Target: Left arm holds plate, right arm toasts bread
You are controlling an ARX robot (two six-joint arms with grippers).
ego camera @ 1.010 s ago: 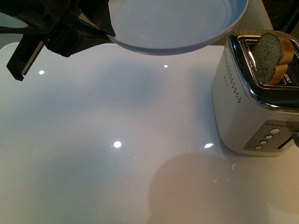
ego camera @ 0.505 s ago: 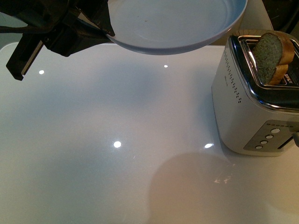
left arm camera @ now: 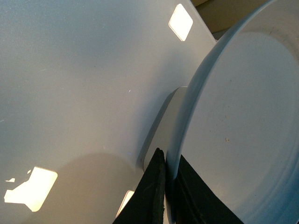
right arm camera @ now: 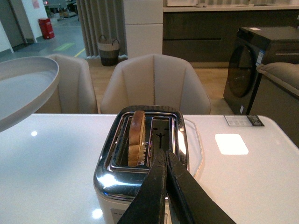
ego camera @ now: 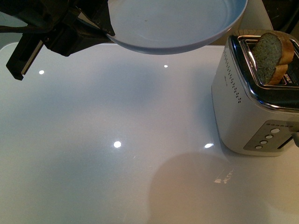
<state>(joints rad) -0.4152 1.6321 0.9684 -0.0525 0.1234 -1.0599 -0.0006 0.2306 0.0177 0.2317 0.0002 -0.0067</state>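
One slice of bread (ego camera: pixel 266 53) stands upright in one of the two slots of a silver toaster (ego camera: pixel 243 107), its top sticking out. The toaster sits at 3 o'clock on the glossy white tabletop (ego camera: pixel 117 116). At 12 o'clock the pale blue plate (ego camera: pixel 177 23) hangs above the tabletop. Its rim is pinched between the fingers of the left gripper (left arm camera: pixel 171 177), and the left arm (ego camera: pixel 51 32) reaches in from 10 o'clock. The right gripper (right arm camera: pixel 162 156) has its fingers pressed together on nothing, tips towards the toaster's top; whether they touch it cannot be told.
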